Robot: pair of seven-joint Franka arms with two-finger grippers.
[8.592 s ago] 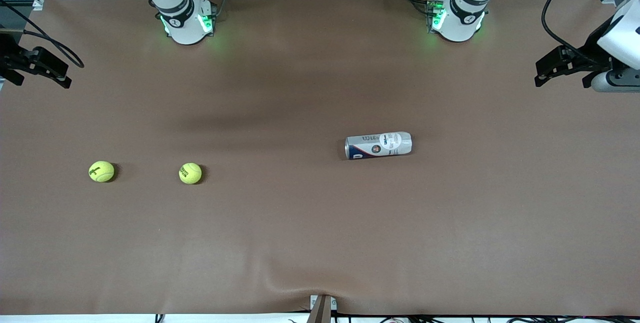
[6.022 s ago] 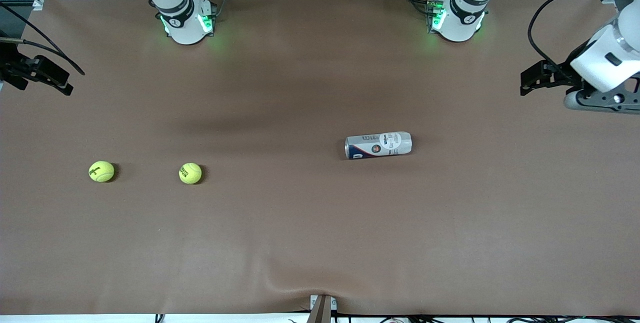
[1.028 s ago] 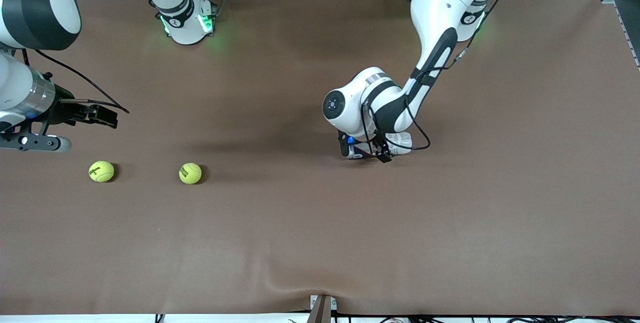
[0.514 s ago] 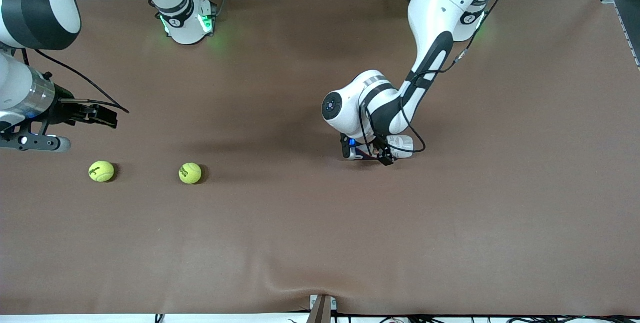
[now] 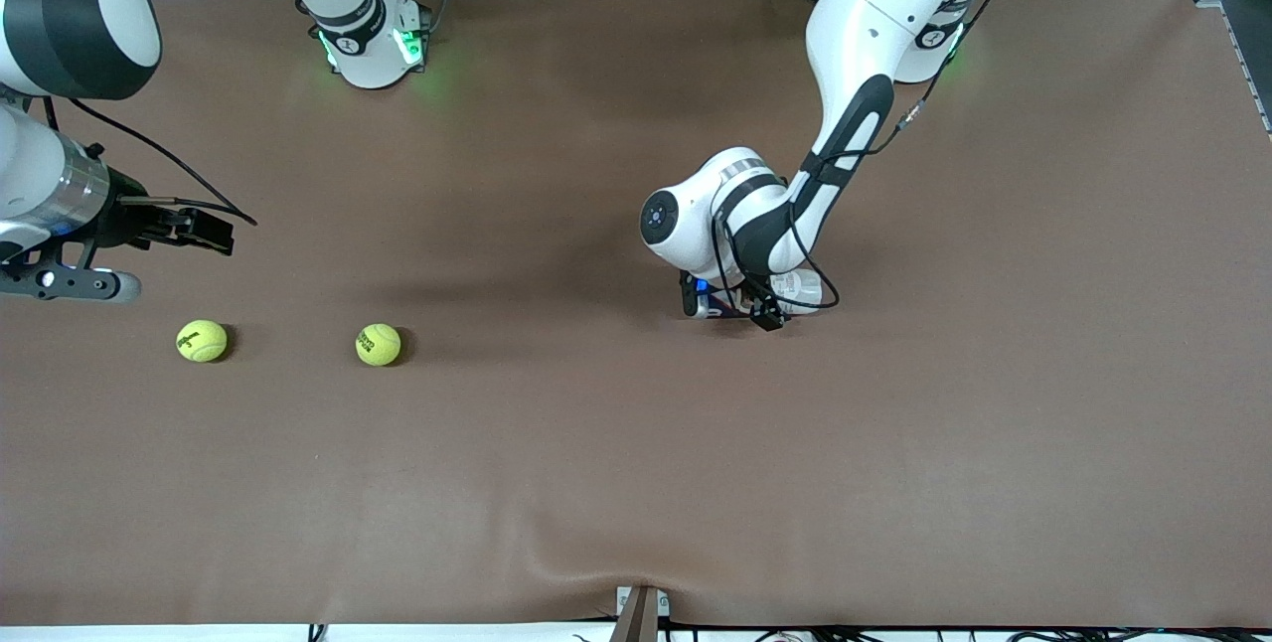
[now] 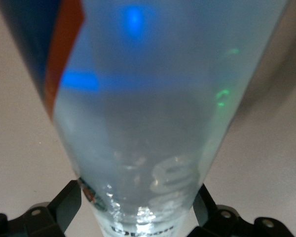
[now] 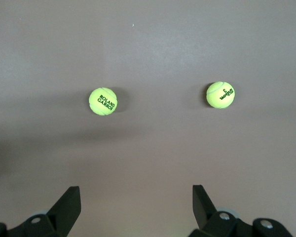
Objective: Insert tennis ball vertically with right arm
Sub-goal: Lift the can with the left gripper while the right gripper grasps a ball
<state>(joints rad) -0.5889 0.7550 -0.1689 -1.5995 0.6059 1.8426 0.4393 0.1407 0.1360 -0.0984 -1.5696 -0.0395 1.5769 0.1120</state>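
A tennis-ball can (image 5: pixel 803 289) lies on its side on the brown table, toward the left arm's end. My left gripper (image 5: pixel 740 302) is down over it, open, one finger on each side of the can's body. The clear can (image 6: pixel 138 123) fills the left wrist view between the fingers (image 6: pixel 69 202). Two yellow tennis balls (image 5: pixel 202 341) (image 5: pixel 378 345) lie toward the right arm's end. My right gripper (image 5: pixel 214 233) is open and empty, over the table beside the balls. Both balls (image 7: pixel 103 101) (image 7: pixel 220 95) show ahead of it (image 7: pixel 136 197) in the right wrist view.
The brown cloth (image 5: pixel 636 483) covers the whole table. A small metal bracket (image 5: pixel 641 612) sits at the table's edge nearest the front camera. The arm bases (image 5: pixel 373 41) (image 5: pixel 909 36) stand along the table's edge farthest from the front camera.
Both arms came in from the table's ends. In the last second the left gripper sank a little lower around the can. The right arm, the balls and the can have not moved.
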